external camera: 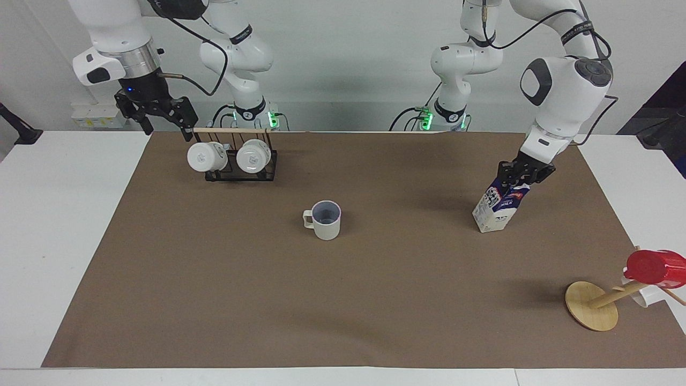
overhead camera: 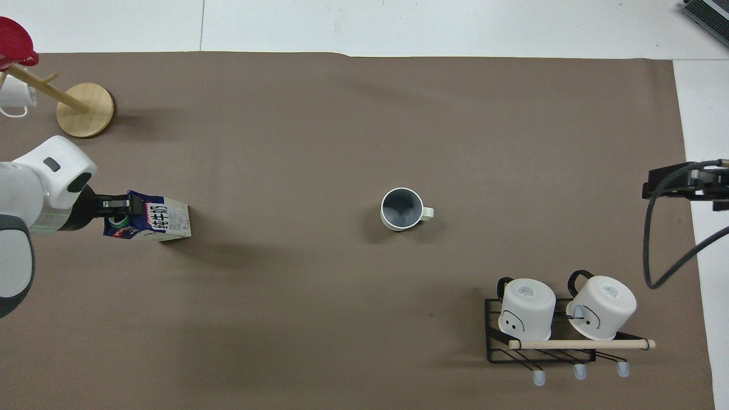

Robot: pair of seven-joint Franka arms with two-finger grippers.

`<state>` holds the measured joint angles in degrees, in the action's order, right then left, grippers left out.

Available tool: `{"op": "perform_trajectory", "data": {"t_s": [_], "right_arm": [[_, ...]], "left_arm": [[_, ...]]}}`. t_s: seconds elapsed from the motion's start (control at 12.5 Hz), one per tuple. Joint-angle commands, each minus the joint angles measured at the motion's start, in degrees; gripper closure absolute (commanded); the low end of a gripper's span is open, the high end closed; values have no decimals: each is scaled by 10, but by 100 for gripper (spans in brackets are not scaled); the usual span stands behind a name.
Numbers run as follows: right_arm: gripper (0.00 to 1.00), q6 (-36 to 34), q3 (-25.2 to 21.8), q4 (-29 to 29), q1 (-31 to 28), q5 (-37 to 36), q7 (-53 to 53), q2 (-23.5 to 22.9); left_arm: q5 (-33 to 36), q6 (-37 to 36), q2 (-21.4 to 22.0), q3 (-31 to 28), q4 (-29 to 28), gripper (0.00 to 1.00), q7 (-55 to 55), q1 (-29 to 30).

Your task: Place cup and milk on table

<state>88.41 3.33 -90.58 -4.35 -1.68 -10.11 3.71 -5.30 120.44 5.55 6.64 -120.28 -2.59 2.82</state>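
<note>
A plain pale wall (external camera: 348, 64) ran along the robots' end of the room. Light fell evenly, shadows stayed soft. A white power strip (external camera: 96, 117) sat low against the wall, toward the right arm's end.

cup (external camera: 326, 220) stands mid-sheet on the table (external camera: 69, 225). milk (external camera: 498, 206) stands toward the left arm's end from cup. mug rack (external camera: 236, 161) sits nearer the robots than cup, toward the right arm's end.
</note>
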Motion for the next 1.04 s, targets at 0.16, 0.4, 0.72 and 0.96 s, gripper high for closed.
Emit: {"op": "perform_trajectory", "data": {"t_s": [0.16, 0.4, 0.72, 0.96], "right_arm": [[0, -43, 5, 81, -1, 2, 3, -48], [0, -42, 5, 74, 0, 6, 4, -44], [0, -43, 5, 73, -1, 7, 4, -43], [0, -43, 5, 73, -1, 7, 4, -43]], "left_arm": [[-9, 6, -27, -3, 49, 53, -154, -110], [-5, 2, -46, -2, 87, 53, -238, -178], [-2, -4, -59, -1, 127, 53, -285, -242], [1, -38, -85, 6, 168, 54, -296, -256]]}}
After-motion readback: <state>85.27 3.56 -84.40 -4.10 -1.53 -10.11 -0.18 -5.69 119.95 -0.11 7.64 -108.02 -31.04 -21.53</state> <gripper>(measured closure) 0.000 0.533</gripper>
